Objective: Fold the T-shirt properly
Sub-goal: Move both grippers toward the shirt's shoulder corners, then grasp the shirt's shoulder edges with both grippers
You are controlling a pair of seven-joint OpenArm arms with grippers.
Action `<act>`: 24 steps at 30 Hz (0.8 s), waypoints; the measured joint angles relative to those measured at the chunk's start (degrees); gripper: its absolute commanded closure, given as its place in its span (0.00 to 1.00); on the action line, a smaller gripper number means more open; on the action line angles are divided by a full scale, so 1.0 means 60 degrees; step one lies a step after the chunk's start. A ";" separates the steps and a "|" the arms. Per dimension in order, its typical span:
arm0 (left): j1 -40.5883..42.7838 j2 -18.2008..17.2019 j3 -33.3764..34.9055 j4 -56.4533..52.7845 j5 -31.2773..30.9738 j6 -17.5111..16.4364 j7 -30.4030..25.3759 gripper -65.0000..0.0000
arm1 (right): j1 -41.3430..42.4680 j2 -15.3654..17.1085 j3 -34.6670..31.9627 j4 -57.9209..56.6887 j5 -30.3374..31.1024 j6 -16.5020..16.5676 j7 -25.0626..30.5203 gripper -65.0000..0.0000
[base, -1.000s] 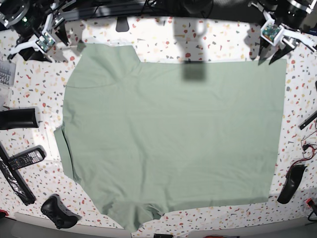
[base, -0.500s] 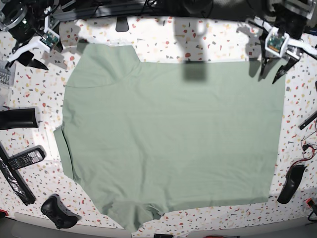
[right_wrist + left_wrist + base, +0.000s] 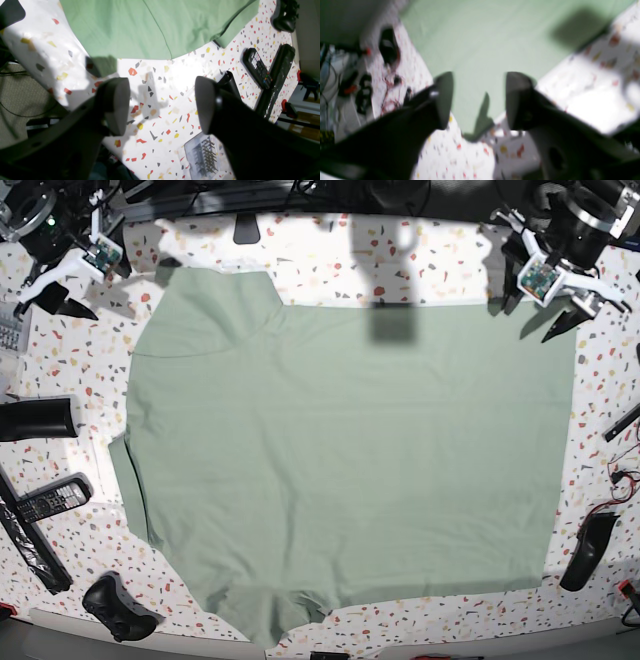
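The pale sage-green T-shirt (image 3: 350, 450) lies spread flat on the speckled table, hem side to the right in the base view and sleeves at the left. My left gripper (image 3: 527, 315) is open and empty above the shirt's far right corner; in the blurred left wrist view the gripper (image 3: 480, 100) frames that corner of the T-shirt (image 3: 482, 37). My right gripper (image 3: 50, 298) is open and empty over bare table beyond the far left sleeve. In the right wrist view the gripper (image 3: 162, 105) is short of the T-shirt's edge (image 3: 150, 25).
Left of the shirt lie a black cylinder (image 3: 35, 420), a remote (image 3: 50, 500), a long black wrapped bar (image 3: 30, 540), a game controller (image 3: 120, 608) and a clear plastic box (image 3: 202, 152). At the right edge are a black object (image 3: 588, 550) and wires (image 3: 620, 480).
My left gripper has shifted left and to the front and turned near the shirt's far right corner. My right gripper has turned a little, almost in place. The shirt has not moved.
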 measured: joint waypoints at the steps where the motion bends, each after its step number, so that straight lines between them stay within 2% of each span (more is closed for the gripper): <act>1: 0.0000 0.0004 0.0000 0.0000 0.0040 0.0007 0.0270 0.43 | 0.0000 0.0000 0.0000 0.0000 0.0004 0.0000 0.0000 0.35; 4: 0.0000 0.0000 0.0000 -0.0026 0.0535 0.0004 0.0197 0.43 | 0.0000 0.0000 0.0000 0.0000 0.0004 0.0000 0.0000 0.35; 9: -0.0004 0.0004 0.0000 -0.1388 0.1606 -0.0004 -0.2448 0.43 | -0.0004 0.0000 0.0000 0.0000 0.0004 -0.0004 0.0000 0.35; 12: -0.0197 0.0004 0.0004 -0.2601 0.1239 -0.0084 -0.3654 0.43 | 0.0000 0.0007 0.0000 0.0000 0.0000 0.0000 0.0004 0.35; 20: -0.1916 0.0004 0.0000 -0.5268 0.1129 -0.0117 -0.3781 0.43 | -0.0004 0.0004 0.0000 0.0000 0.0007 0.0025 0.0007 0.35; 22: -0.2091 -0.0036 0.0011 -0.5606 0.1126 -0.0197 -0.3752 0.43 | 0.0000 0.0004 0.0000 0.0000 0.0000 0.0022 0.0007 0.35; 24: -0.2033 -0.0295 0.0015 -0.5639 0.1122 -0.0554 -0.3778 0.44 | 0.0000 0.0004 0.0000 0.0000 -0.0004 0.0025 0.0004 0.35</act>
